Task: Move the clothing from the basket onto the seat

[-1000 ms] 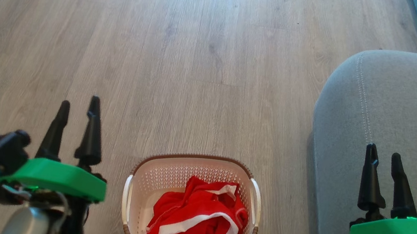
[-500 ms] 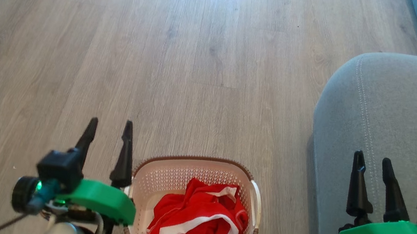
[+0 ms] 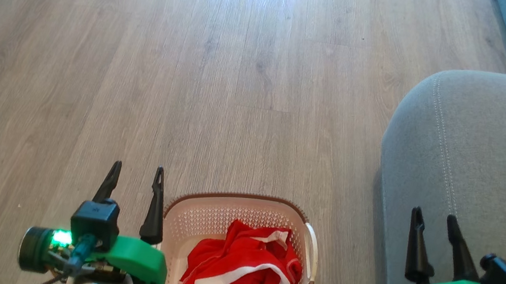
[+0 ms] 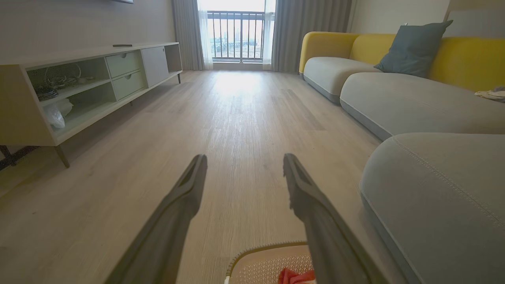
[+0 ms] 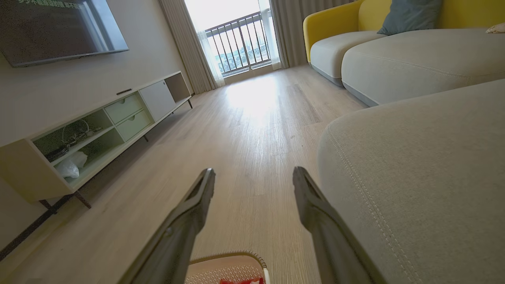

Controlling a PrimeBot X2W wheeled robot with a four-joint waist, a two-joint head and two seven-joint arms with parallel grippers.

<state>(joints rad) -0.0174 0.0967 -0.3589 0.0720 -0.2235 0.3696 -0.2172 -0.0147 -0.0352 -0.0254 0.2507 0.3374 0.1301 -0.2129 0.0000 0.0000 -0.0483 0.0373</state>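
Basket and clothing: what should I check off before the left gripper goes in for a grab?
1. Left gripper open and empty: ok, jaws apart, nothing between them.
2. Right gripper open and empty: ok.
3. Clothing uncovered in the basket: ok, the red heap lies exposed from above.
4. Left gripper above the clothing: not ok, it points over the floor beside the basket's left rim.
5. Seat close by: ok, right of the basket.
6. Number of garments: cannot tell, one bunched heap.
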